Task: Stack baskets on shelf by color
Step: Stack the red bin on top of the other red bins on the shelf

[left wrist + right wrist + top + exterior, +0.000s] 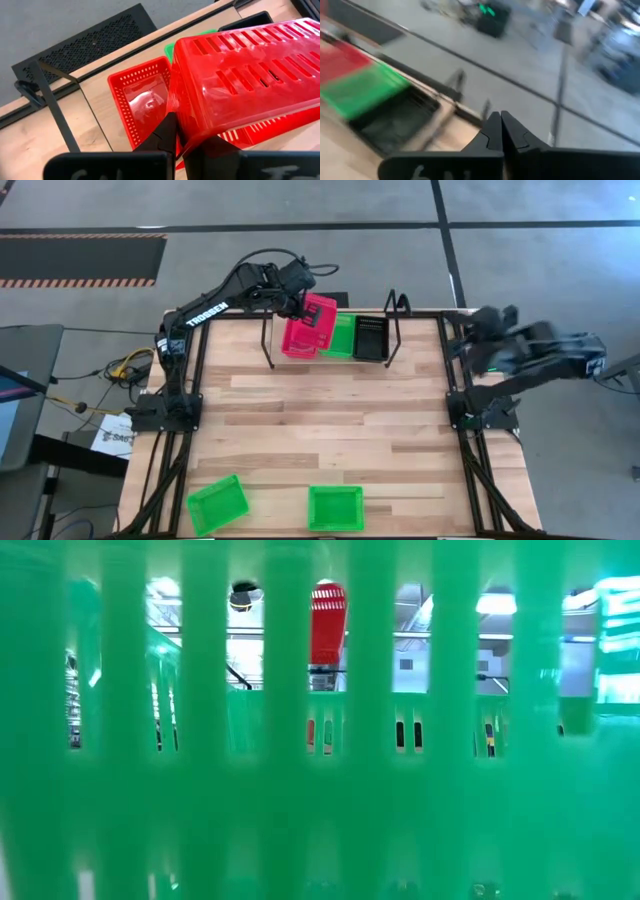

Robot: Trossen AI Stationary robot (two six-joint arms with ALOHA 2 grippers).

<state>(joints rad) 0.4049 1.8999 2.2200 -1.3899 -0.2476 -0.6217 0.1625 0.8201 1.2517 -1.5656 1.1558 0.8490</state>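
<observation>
High view showed the shelf (330, 358) at twelve o'clock on the surface (330, 430), with its wire uprights at either end. Three piles sat on it: a red-pink pile (298, 340) at the nine o'clock end, a green basket on the shelf (343, 335) in the middle, and a black pile (371, 337) at the three o'clock end. How many baskets lay in each pile could not be told from above.

The left gripper (177, 145) had its jaws clamped on the wall of a red-pink basket in the air (318, 317), held tilted just over the red-pink pile; the left wrist view showed another red-pink basket (142, 100) sitting open below it. So the red stack looked nearly finished, lacking only the set-down.

Two green baskets were not yet shelved: one tilted at seven o'clock (217, 504), one at six o'clock (335, 507), both near the front edge, well apart from the shelf. The low view was filled by green mesh pressed close to that camera.

The right gripper (501, 131) hung off the surface at two o'clock, jaws pressed together on nothing. By my judgement, roughly two thirds was done.
</observation>
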